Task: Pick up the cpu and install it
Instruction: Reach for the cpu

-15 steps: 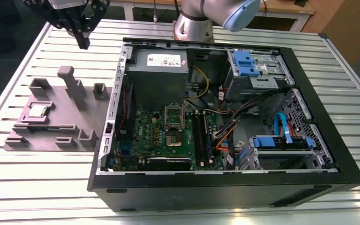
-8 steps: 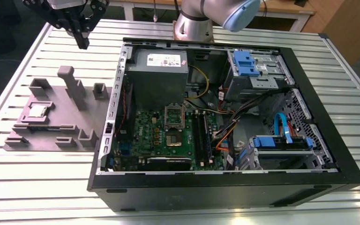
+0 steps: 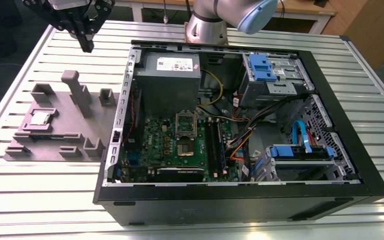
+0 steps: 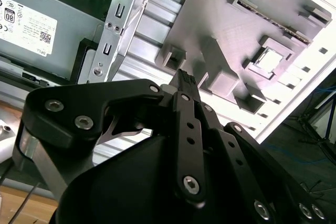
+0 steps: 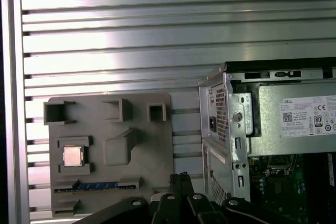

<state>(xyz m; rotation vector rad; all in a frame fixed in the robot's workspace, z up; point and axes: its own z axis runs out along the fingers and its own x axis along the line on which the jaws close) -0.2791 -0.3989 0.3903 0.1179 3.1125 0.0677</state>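
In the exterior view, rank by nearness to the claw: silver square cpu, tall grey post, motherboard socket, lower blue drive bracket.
1. Tall grey plastic post, on the fixture tray, nearest the black claw.
2. Silver square cpu, in the tray's pocket.
3. Metal-framed socket, on the green motherboard.
4. Blue plastic drive bracket, exterior view's right.

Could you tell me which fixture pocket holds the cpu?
The shallow square pocket toward the exterior view's left of the fixture; the silver cpu lies flat inside.

Robotics lab: opened computer case (image 3: 245, 202) on slatted aluminium bench (image 3: 45, 200).
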